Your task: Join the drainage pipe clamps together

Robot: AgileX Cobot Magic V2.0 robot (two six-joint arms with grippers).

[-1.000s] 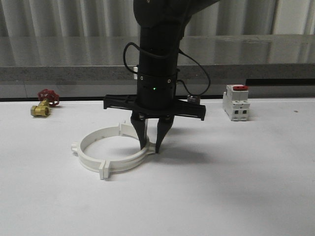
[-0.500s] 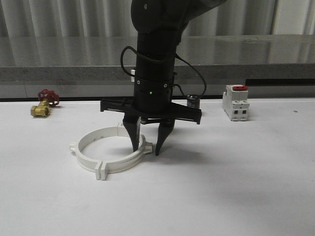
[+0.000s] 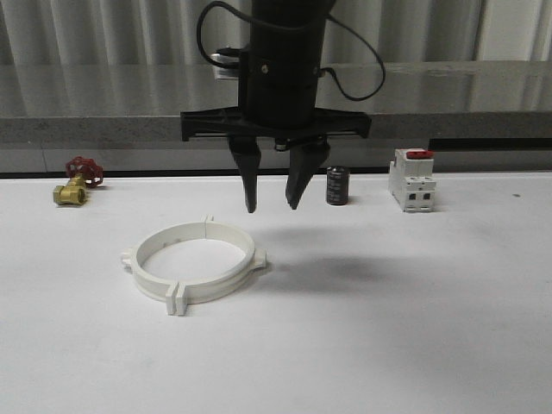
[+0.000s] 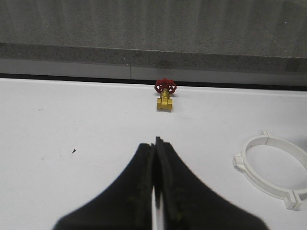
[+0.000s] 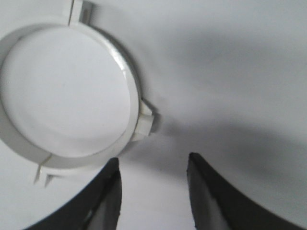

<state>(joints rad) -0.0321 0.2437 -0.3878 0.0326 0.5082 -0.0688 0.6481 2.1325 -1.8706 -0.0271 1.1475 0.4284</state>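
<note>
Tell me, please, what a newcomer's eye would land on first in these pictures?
Most striking is the big black right pincer, open and hanging above the white table at centre. Just below and to its left lie the drainage pipe clamps, closed into one white ring flat on the table. Along the back edge sit a red-handled brass valve at far left and a white switch with a red top at right.
</note>
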